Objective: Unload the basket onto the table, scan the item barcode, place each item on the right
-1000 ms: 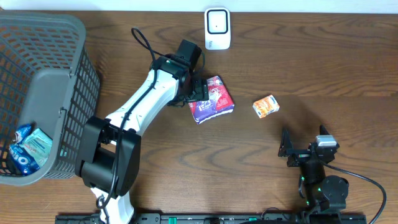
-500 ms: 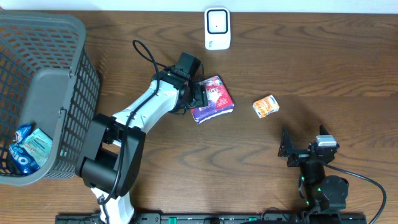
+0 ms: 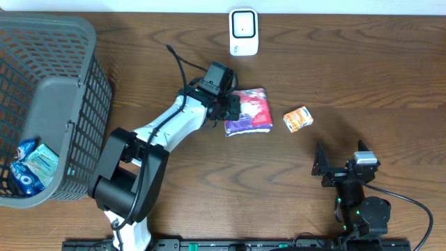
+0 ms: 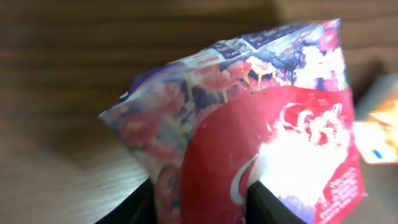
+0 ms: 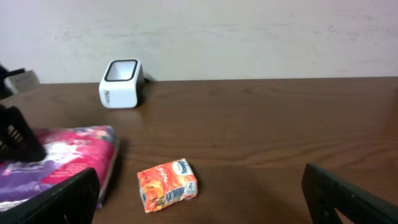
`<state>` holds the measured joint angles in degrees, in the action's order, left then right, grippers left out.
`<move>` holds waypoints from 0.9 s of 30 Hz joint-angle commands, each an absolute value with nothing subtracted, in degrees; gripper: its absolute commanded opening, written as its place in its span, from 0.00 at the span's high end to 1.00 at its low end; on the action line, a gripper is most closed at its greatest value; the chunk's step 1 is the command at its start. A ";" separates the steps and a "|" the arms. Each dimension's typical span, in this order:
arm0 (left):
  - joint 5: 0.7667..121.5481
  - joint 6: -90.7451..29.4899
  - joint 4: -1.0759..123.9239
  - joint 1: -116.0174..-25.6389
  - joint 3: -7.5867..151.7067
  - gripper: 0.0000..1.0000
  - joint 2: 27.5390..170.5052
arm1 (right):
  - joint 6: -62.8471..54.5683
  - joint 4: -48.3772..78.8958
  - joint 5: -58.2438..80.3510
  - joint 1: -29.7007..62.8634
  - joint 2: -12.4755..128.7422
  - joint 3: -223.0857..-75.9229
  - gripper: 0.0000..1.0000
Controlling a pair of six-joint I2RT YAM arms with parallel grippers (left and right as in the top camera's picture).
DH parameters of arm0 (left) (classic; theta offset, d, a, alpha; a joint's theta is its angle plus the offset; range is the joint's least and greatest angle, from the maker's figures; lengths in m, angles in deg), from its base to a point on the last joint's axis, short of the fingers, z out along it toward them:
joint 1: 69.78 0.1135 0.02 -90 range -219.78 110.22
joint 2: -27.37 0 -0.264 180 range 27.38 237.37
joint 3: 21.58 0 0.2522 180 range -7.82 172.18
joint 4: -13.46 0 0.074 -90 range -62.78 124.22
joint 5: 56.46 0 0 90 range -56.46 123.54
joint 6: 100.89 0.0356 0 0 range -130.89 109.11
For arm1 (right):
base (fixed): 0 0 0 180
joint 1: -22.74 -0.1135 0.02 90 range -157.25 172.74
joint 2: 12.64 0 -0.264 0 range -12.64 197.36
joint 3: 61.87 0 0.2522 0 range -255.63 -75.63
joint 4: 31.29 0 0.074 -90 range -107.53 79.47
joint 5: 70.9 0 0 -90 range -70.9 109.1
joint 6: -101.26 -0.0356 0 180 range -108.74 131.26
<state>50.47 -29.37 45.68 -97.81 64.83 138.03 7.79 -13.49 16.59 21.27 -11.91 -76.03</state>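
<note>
The left arm [image 3: 171,118] is built of smooth white plastic links set between bulky black joint housings. A thin black cable [image 3: 180,64] runs from its wrist, and its black left tool [image 3: 231,108] has matte black fingers [image 4: 142,202] that show as blunt wedges in the wrist view. The right arm [image 3: 362,213] is a compact all-black body with small green lights [image 3: 341,202], a pale grey camera block [image 3: 364,161] at the wrist, a second black cable [image 3: 418,203], and a black right tool [image 3: 339,159] with flat, angular fingers.

Overhead straight down, wrist views low, all sharing packet [image 3: 249,111]
</note>
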 commanded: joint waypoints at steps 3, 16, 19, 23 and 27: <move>54.14 -24.41 41.76 -97.83 64.54 0.64 139.14 | 7.03 -13.27 17.12 20.92 -11.99 -75.94 0.01; 54.14 -30.11 40.58 -96.13 67.54 0.29 133.37 | 7.03 -13.27 17.12 20.92 -11.99 -75.94 0.01; 54.12 -30.51 42.00 -95.03 67.54 0.29 128.67 | 7.03 -13.27 17.12 20.92 -11.99 -75.94 0.01; 53.99 -30.46 45.02 -92.32 67.54 0.29 118.90 | 7.03 -13.27 17.12 20.92 -11.99 -75.94 0.01; 47.96 -30.44 47.88 -86.69 67.54 0.25 107.62 | 7.03 -13.27 17.12 20.92 -11.99 -75.94 0.01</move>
